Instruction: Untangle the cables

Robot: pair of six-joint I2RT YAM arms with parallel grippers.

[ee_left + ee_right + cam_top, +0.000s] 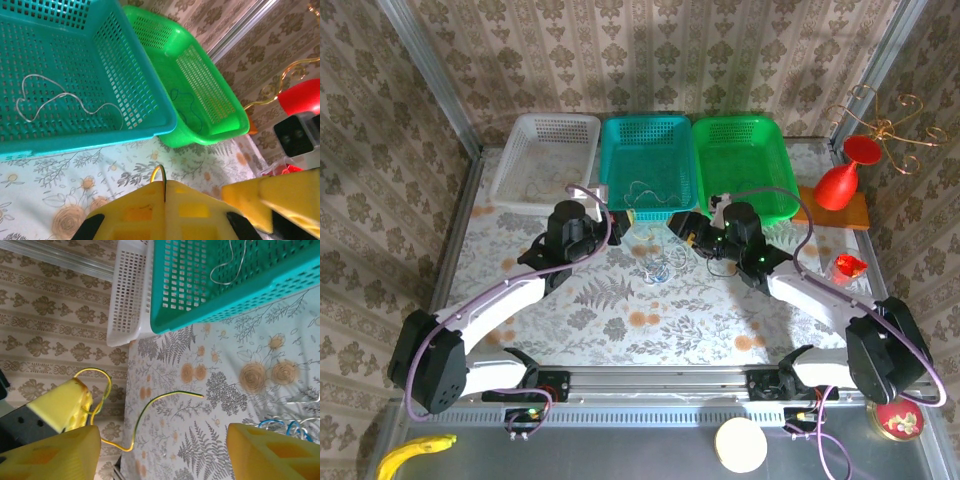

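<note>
Our left gripper [162,192] is clenched on the yellow cable [150,404]; the right gripper [162,435] stands open. We should lift it slowly, keeping its loose end off the other cables [660,268].

Three perforated plastic baskets stand side by side along the far edge of the fern-and-flower-patterned bench [620,320]: a white plastic basket [545,158] on the left, a teal plastic basket [645,155] in the middle and a green plastic basket [745,160] on the right. A thin pale cord [645,190] lies in the teal one. Just in front of that basket the left gripper [623,222] and the right gripper [692,233] point at each other, near but apart. Nearer than the gap between them, a small tangle of thin cables [660,268] lies on the bench. At the right, a red plastic goblet [842,178] rests tilted by a wooden board [832,213], beside a gold wire stand [885,125]. A yellow banana [415,455] lies at the near left corner.
</note>
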